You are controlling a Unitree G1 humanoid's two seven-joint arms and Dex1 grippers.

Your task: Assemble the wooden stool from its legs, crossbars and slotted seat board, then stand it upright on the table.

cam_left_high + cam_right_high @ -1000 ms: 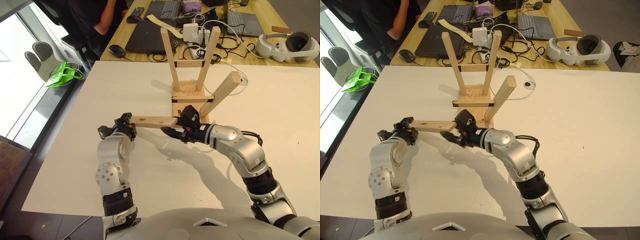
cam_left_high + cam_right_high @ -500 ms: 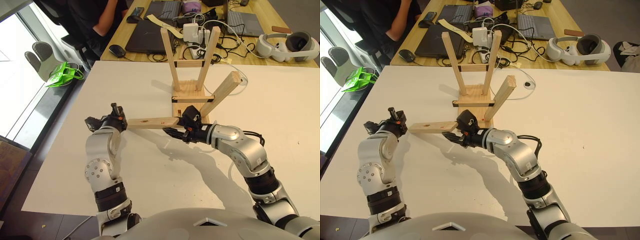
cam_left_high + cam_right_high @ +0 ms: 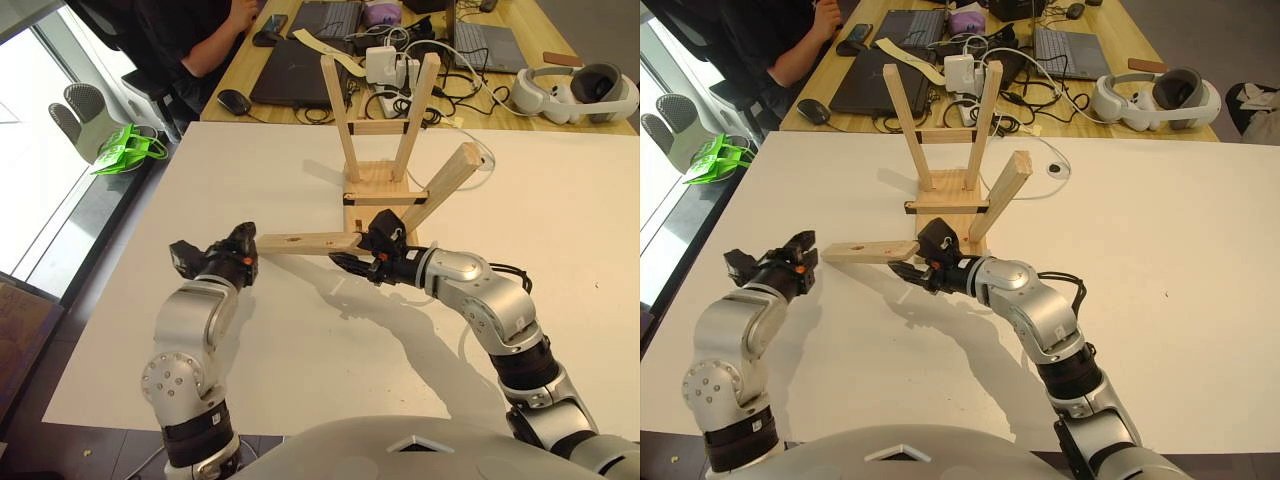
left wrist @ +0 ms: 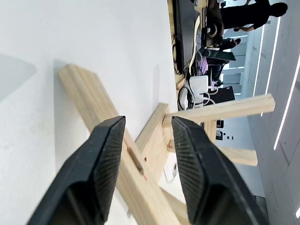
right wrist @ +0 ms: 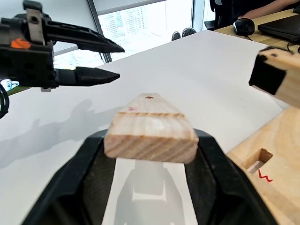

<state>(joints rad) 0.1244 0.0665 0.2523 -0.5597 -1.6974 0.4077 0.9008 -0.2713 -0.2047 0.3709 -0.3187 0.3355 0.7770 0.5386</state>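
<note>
Off to the left, a green bag (image 3: 126, 148) lies on the floor beside the white counter (image 3: 560, 230). Over the counter's left part the left jaws hang partly open, pointing at the free end of a loose leg (image 3: 308, 241) and stopping just short of it; nothing is between them, and they do not touch the wood. The loose leg runs roughly level above the counter, with its shadow on the surface below. Its other end is pinched firmly in the right jaws, just beside the front corner of the seat board (image 3: 372, 180).

The seat board lies flat on the counter, near the middle toward the far edge. The right wrist view shows an open slot (image 5: 257, 159) in it with a red scribble alongside. Two upright legs (image 3: 341, 115) rise from the board's far side, joined about midway up by a crossbar (image 3: 380, 127). A second crossbar (image 3: 386, 199) with dark ends lies across the board's near side. A third leg (image 3: 447, 183) stands in the board and tilts out to the right.

Behind, a wooden counter (image 3: 505, 105) carries a laptop (image 3: 300, 80), a mouse (image 3: 235, 101) and, at the far right, a headset (image 3: 578, 92).
</note>
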